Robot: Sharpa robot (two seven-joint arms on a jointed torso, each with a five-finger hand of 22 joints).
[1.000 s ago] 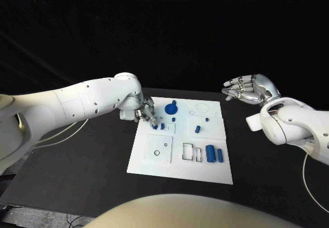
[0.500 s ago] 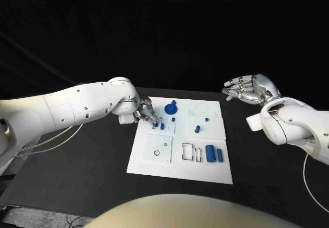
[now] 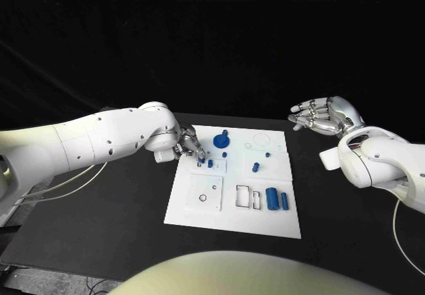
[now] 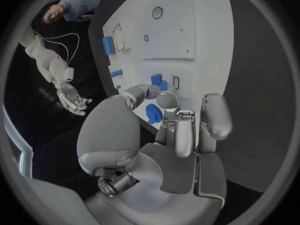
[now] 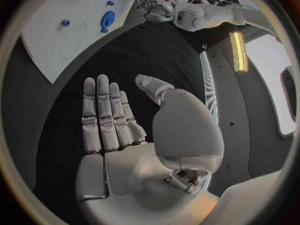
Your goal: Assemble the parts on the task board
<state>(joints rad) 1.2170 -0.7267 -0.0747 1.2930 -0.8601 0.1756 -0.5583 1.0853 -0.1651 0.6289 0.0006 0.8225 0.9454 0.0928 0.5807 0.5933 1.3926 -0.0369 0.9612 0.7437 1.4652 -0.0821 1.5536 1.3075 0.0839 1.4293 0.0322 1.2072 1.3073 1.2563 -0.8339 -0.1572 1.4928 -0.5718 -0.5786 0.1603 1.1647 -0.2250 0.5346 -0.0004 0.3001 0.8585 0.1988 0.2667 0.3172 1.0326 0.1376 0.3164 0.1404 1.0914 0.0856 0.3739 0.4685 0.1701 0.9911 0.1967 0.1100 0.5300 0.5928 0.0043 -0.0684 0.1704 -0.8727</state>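
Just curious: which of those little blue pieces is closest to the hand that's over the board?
The small blue piece right by the left hand; its fingers hold it, while the others lie farther right.

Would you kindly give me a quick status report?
Left hand at task board edge, gripping a small blue part. Right hand open, off board. One blue part partly covered by left fingers.

A flat white rectangular task board lies mid-frame on the black table. Small blue plastic parts sit across it. The silver left hand rests at the board's upper left edge. The silver right hand hangs at the upper right, fingers apart, holding nothing.
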